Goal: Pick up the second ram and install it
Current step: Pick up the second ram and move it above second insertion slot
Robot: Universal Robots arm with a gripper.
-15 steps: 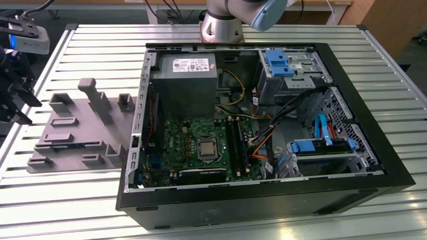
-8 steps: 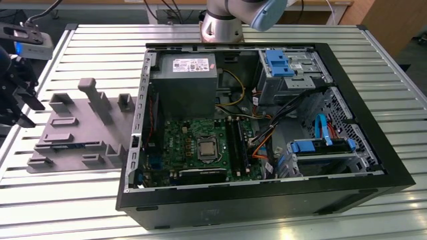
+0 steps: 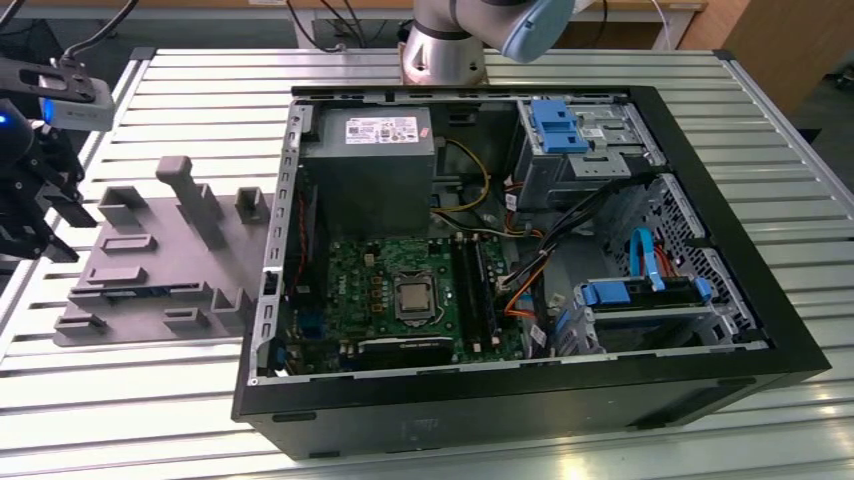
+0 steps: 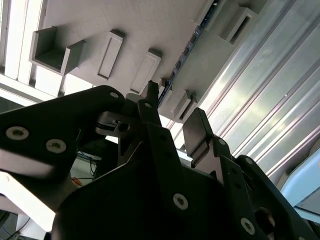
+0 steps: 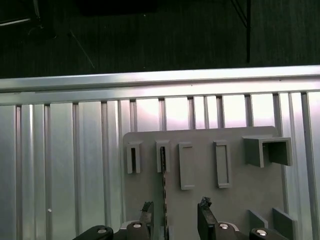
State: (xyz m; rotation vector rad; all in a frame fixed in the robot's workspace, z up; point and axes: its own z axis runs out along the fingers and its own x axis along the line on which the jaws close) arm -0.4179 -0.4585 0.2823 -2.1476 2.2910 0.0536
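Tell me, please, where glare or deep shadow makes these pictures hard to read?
In the exterior view, the ribbed table glares white on its near slats, while the computer case is dimmer inside. In the second wrist view, the hand is a dark, backlit shape against bright slats. In the first wrist view, glare washes the slats above the grey fixture, and the second ram reads as a thin dark line.

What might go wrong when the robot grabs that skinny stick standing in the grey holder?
The gripper is open above the second ram, which stands on edge in the grey holder, nearer one finger than the other. Closing off-centre might shove the thin stick sideways or tilt it. The holder's raised blocks stand close beside the stick, so a finger might bump one coming down.
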